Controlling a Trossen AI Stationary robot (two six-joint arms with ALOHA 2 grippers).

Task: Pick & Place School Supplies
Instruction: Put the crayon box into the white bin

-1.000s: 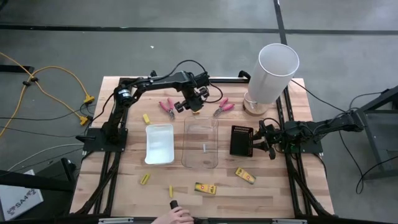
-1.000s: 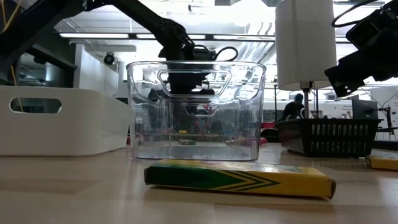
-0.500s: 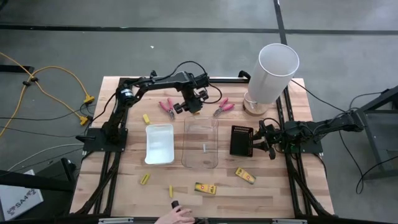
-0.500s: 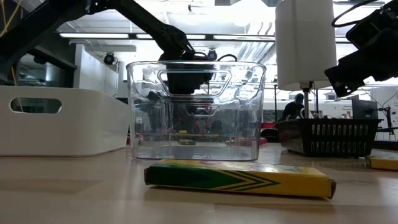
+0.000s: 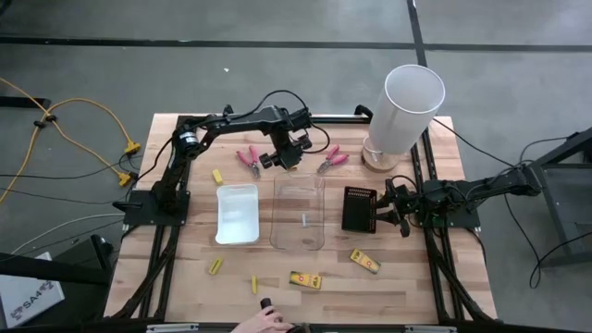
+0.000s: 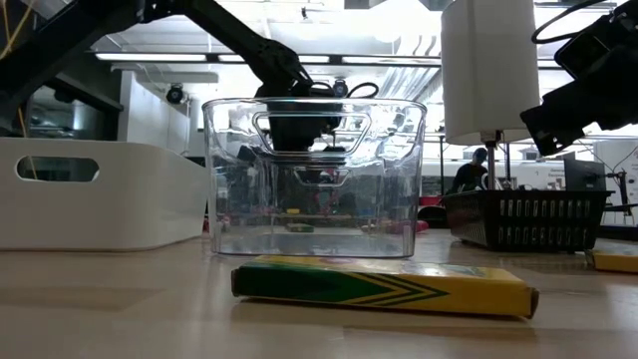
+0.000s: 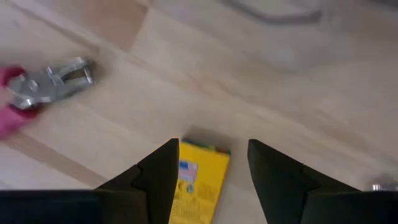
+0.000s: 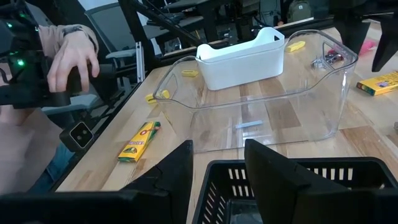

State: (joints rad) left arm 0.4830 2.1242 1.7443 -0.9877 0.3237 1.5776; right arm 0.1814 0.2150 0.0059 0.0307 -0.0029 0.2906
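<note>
My left gripper (image 5: 285, 155) is open near the table's far edge, between two pink-handled pliers (image 5: 248, 160) (image 5: 331, 159). In the left wrist view its fingers stand on either side of a small yellow box (image 7: 200, 177) that lies flat on the wood; whether a finger touches it I cannot tell. One pair of pliers (image 7: 46, 87) lies beside it. Other yellow boxes and sticks (image 5: 217, 176) (image 5: 215, 266) (image 5: 254, 284) (image 5: 364, 261) and a flat dark-and-yellow box (image 5: 305, 278) lie on the table. My right gripper (image 5: 387, 208) is open just right of a black slotted basket (image 5: 358, 208).
A clear tray (image 5: 299, 213) holding one small pale stick and a white tray (image 5: 237, 213) sit mid-table. A tall white cylinder (image 5: 407, 106) stands at the far right corner. A person's hand (image 5: 264, 319) holds a dark device at the near edge.
My left gripper has come down a little toward the table behind the clear tray, staying open. The person's hand has moved a little to the right; the rest has kept still.
</note>
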